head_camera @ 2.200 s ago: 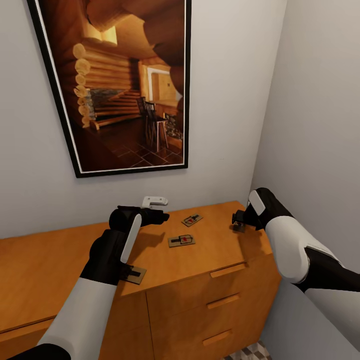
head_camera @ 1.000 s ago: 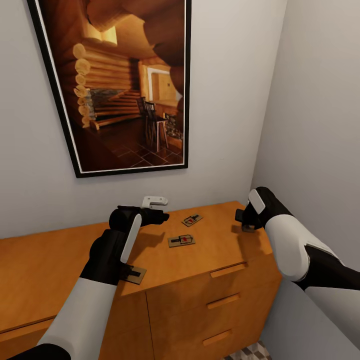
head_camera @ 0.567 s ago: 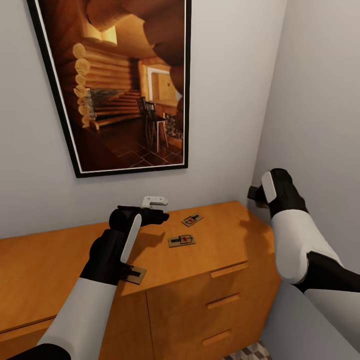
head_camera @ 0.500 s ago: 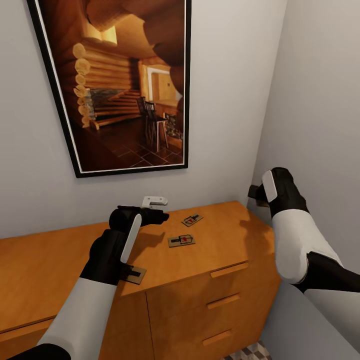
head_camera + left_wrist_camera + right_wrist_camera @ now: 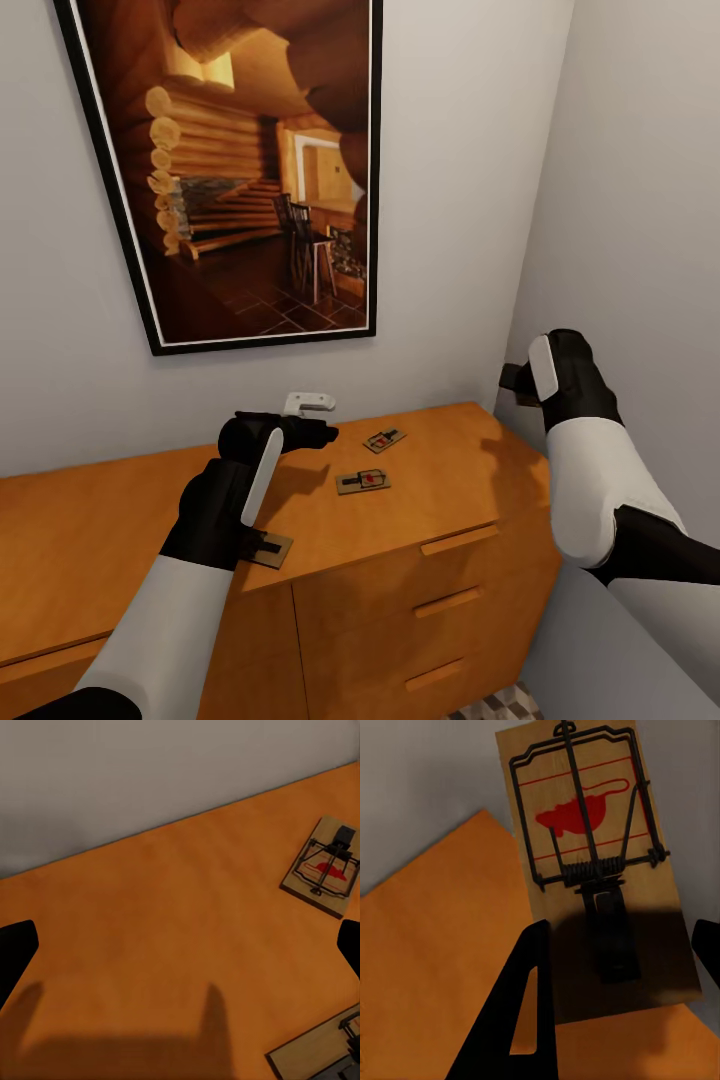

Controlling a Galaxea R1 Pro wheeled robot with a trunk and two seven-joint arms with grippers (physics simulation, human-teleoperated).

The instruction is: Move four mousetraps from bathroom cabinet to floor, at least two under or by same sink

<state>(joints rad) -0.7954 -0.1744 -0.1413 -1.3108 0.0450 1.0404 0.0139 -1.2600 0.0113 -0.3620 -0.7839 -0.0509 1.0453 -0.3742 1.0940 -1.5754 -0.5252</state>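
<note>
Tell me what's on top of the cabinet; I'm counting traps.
Three mousetraps lie on the cabinet: two mid-top, one partly hidden under the left arm.

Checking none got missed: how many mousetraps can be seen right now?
4. Two mousetraps lie mid-cabinet, one sits at the front edge beneath the left arm, and one is held by the right gripper.

soft even light, faint shadows

The orange-brown cabinet (image 5: 420,500) top carries three mousetraps (image 5: 363,481).
</note>
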